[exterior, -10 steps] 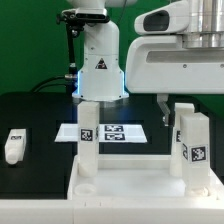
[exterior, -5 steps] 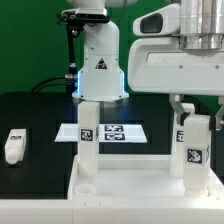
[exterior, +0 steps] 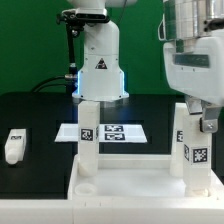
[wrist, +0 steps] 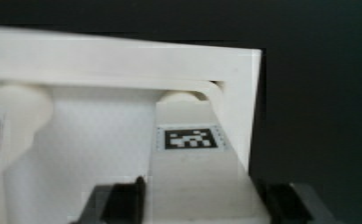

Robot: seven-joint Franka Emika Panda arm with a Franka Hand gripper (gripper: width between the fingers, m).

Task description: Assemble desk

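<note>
The desk top (exterior: 130, 180), a white rimmed tray, lies at the front of the exterior view. Two white leg blocks stand upright in its far corners. One leg (exterior: 88, 140) is towards the exterior view's left. The other leg (exterior: 196, 160) is towards its right, and my gripper (exterior: 196, 120) is shut on the upper part of a third leg, in the near right corner. In the wrist view this tagged leg (wrist: 196, 150) runs down between my fingers (wrist: 125, 200), which press against both its sides; my gripper (wrist: 199, 205) is at the frame's edge. The tray's rim (wrist: 142, 55) lies beyond it.
A loose white leg block (exterior: 12, 146) lies on the black table towards the exterior view's left. The marker board (exterior: 125, 132) lies flat behind the tray. The white robot base (exterior: 98, 65) stands at the back.
The jaws were spread around the top of the near right-hand leg a second ago; they have closed on its sides. The hand above has since turned, and the leg looks slightly shifted.
</note>
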